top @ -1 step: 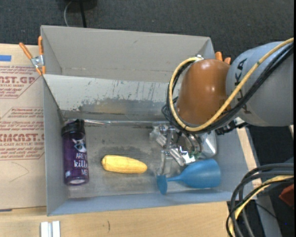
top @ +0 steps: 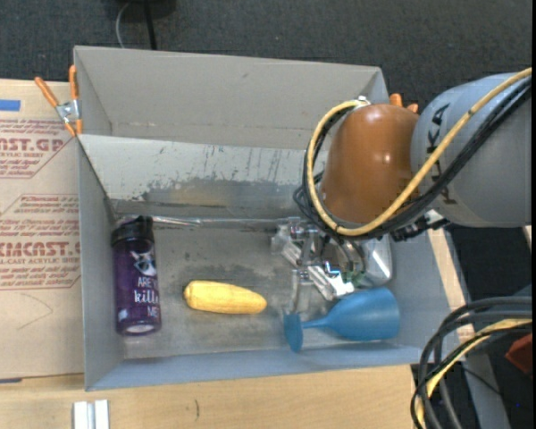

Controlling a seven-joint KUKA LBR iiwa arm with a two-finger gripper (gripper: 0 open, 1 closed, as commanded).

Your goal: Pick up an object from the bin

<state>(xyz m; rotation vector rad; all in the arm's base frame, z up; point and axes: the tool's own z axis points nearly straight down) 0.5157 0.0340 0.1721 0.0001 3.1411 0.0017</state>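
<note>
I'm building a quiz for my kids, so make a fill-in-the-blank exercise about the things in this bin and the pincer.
1. The bottle by the left wall of the bin is ____.
2. The corn cob in the middle is ____.
3. The blue goblet lies on its ____.
4. The pincer hangs closest to the ____.
Missing words: purple; yellow; side; goblet.
</note>
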